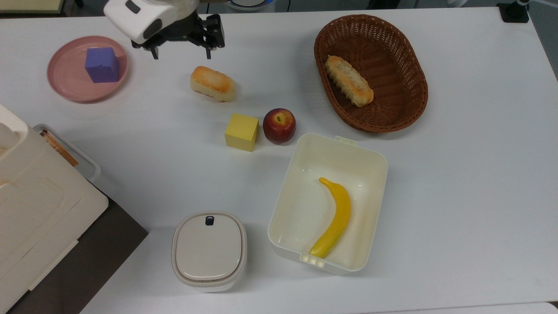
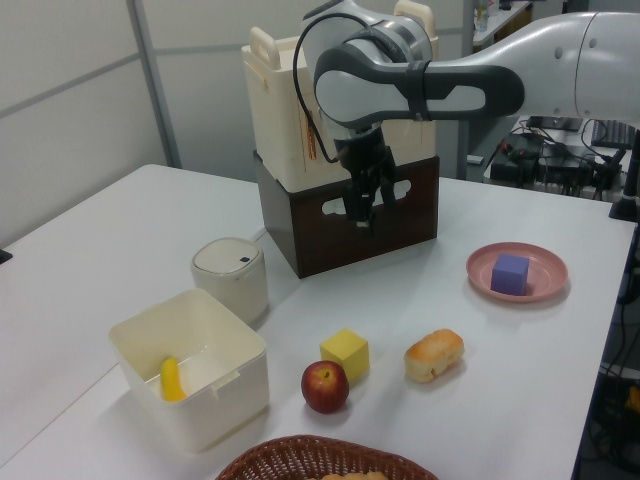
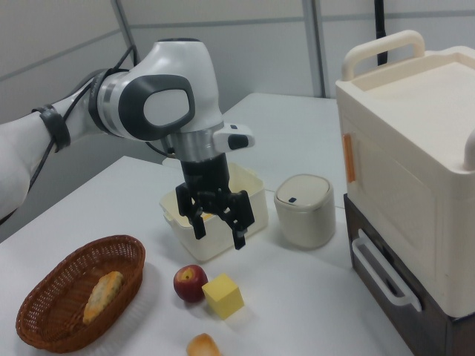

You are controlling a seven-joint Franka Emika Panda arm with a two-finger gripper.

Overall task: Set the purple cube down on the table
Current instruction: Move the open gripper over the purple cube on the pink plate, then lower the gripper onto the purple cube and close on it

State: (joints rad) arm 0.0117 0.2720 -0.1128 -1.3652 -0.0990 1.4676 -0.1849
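The purple cube point(image 1: 102, 64) sits on a round pink plate point(image 1: 65, 93) at the top view's upper left; the left view has the cube point(image 2: 510, 273) on the plate point(image 2: 545, 289) at the right. My gripper point(image 1: 181, 56) hangs open and empty above the white table point(image 1: 457, 196), to the right of the plate in the top view and apart from the cube. In the left view the gripper point(image 2: 365, 214) is high, in front of the dark crate. The right view shows the gripper point(image 3: 219, 237) with its fingers point(image 3: 239, 242) spread wide.
A bread roll point(image 1: 212, 83) lies just below the gripper in the top view. A yellow cube point(image 1: 241, 131) and an apple point(image 1: 279, 125) are mid-table. A wicker basket point(image 1: 416, 74), a white box point(image 1: 375, 161) holding a banana, a lidded pot point(image 1: 209, 250) and a cream case point(image 1: 39, 205) stand around.
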